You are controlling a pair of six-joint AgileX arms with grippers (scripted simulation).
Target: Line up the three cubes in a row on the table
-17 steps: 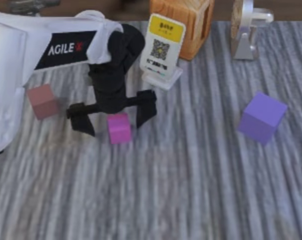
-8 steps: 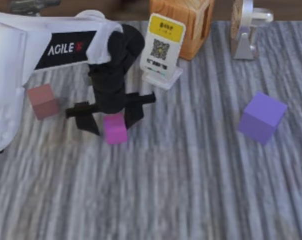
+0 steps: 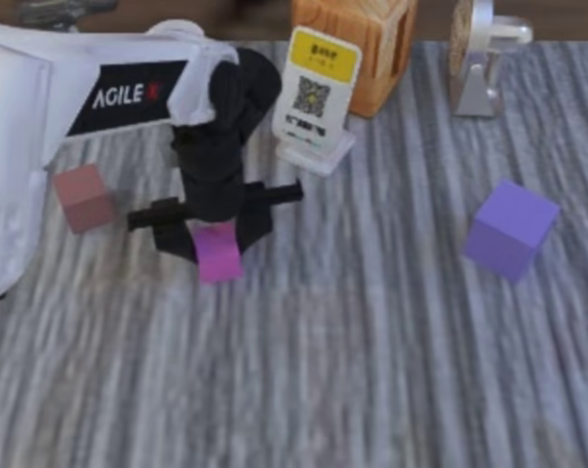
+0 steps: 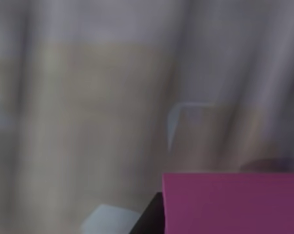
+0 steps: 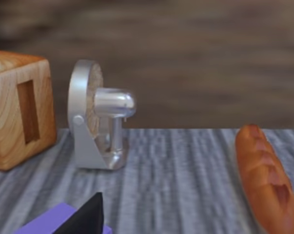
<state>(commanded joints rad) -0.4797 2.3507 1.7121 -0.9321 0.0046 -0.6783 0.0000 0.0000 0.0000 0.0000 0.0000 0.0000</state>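
My left gripper (image 3: 215, 239) is shut on the small magenta cube (image 3: 218, 253) at the table's (image 3: 372, 370) left middle, with a black finger on each side of it. That cube fills the left wrist view's lower corner (image 4: 234, 204). The reddish-brown cube (image 3: 83, 197) rests to the left, close to the arm. Far to the right sits the violet-purple cube (image 3: 511, 229). My right arm is outside the top view. Its wrist view shows one dark finger (image 5: 90, 217) in front of the purple cube (image 5: 44, 224).
Along the back edge stand an orange wooden block (image 3: 357, 44), a white QR-code sign (image 3: 316, 97) just behind my left gripper, and a silver metal stand (image 3: 479, 58). A bread loaf (image 5: 266, 175) lies on the table in the right wrist view.
The left gripper's fingers have drawn in from wide apart onto the magenta cube. The cube has shifted slightly to the left with them.
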